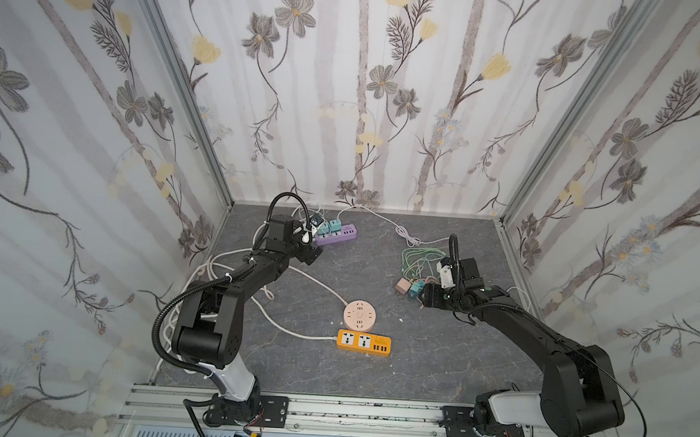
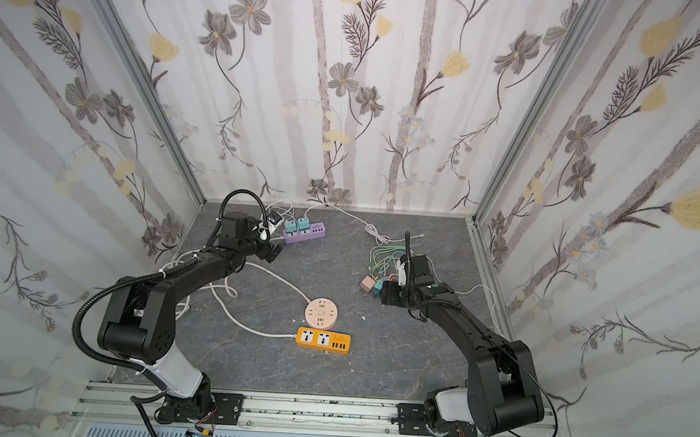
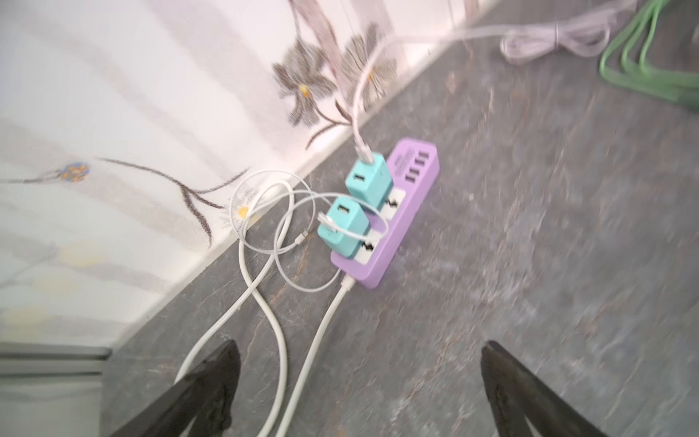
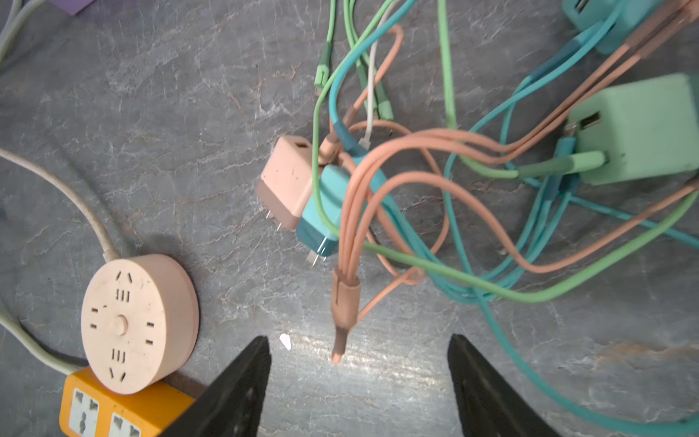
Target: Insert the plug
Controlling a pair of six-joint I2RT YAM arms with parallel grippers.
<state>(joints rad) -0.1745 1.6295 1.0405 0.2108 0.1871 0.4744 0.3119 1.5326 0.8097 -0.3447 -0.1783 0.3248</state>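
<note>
Two teal cube chargers (image 3: 365, 185) sit in the purple plastic power strip (image 3: 401, 212)
Left gripper (image 3: 359, 346) near it gapes wide, empty; right gripper (image 4: 358, 338), well apart, half-parted, empty

Pink plug (image 4: 288, 178) touching teal plug (image 4: 329, 200)

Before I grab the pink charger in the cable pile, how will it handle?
The pink charger looks rigid and probably light. It lies against the teal charger, which may shift too. A green cable crosses its edge and will likely snag.
</note>
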